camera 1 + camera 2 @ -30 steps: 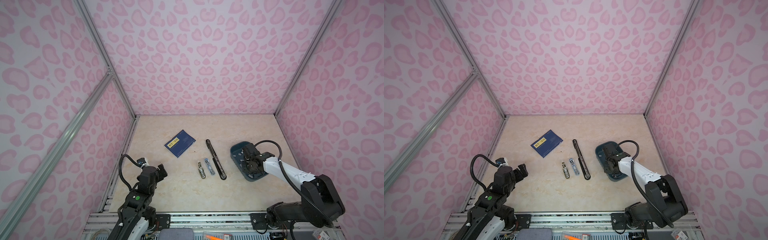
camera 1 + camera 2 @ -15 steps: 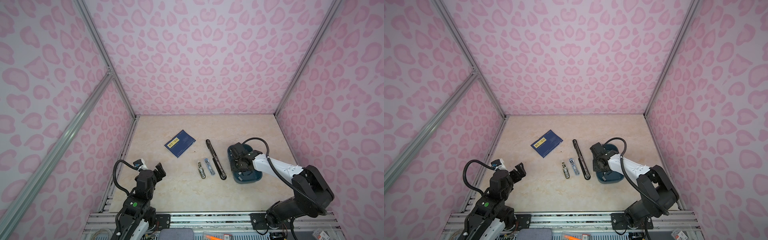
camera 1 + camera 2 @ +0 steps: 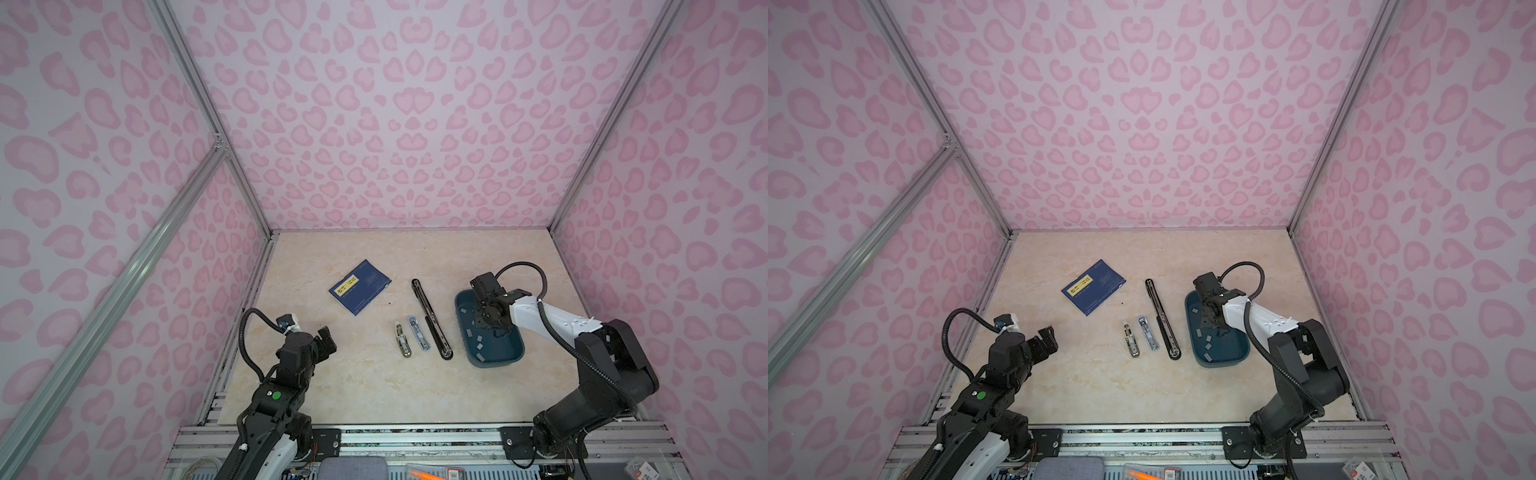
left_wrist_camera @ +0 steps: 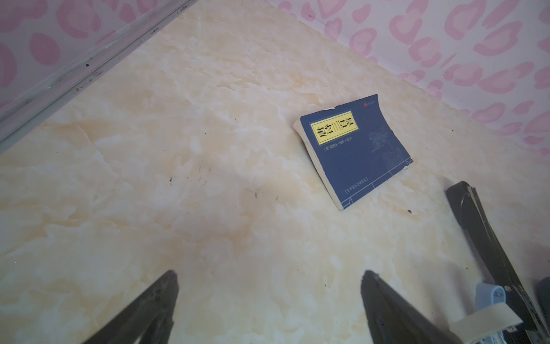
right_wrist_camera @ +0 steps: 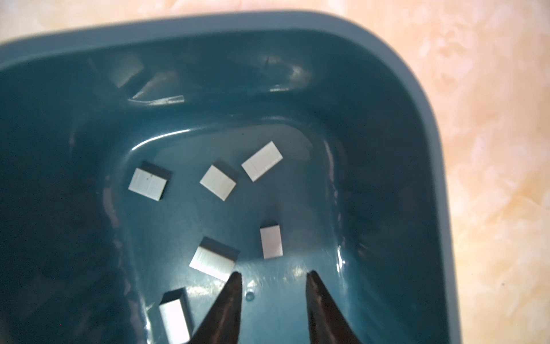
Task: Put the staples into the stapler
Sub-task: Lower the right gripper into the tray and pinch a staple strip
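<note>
Deep teal plastic tray point(image 3: 498, 351), 3 o'clock of long black stapler point(image 3: 430, 319): right gripper point(image 5: 273, 277) inside, jaws parted wider than a second ago, empty. Left gripper point(image 4: 268, 274) stays wide open, idle. Small flat grey metal staples point(image 5: 218, 182) lie loose on tray floor; pick pending.

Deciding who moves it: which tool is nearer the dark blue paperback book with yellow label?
Left. The left tool hovers in front of the book; the right tool is inside the teal plastic tray, farther off.

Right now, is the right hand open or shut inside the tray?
Open and empty: the right hand has its jaws apart over bare tray floor; the staples lie loose nearby.
</note>
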Motion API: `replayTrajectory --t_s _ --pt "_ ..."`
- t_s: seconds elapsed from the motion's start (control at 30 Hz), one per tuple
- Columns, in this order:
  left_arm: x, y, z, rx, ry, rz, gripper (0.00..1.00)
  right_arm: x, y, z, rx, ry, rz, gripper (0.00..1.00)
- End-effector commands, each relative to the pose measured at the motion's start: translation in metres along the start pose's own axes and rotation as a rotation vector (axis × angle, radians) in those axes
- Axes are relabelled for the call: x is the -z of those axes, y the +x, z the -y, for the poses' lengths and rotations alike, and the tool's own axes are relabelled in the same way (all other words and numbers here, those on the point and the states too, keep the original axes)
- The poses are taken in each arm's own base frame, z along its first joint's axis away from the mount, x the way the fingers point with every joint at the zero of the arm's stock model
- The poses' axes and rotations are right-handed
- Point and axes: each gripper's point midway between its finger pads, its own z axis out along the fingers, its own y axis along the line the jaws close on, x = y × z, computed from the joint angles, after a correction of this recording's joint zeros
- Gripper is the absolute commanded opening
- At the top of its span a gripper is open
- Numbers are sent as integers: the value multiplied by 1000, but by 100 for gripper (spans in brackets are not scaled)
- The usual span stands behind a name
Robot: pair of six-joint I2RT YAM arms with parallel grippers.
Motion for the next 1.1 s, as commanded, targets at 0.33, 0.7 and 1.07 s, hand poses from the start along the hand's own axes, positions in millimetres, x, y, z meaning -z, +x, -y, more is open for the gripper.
replayTrajectory --t_s 0.33,0.7,1.07 --pt "3 -14 9 13 34 47 97 -24 -12 -6 23 -110 -29 36" --pt "5 -15 7 19 32 57 97 -31 -2 -5 29 -100 -57 31" --pt "4 -14 7 20 28 54 97 -36 4 -4 33 -88 -78 22"
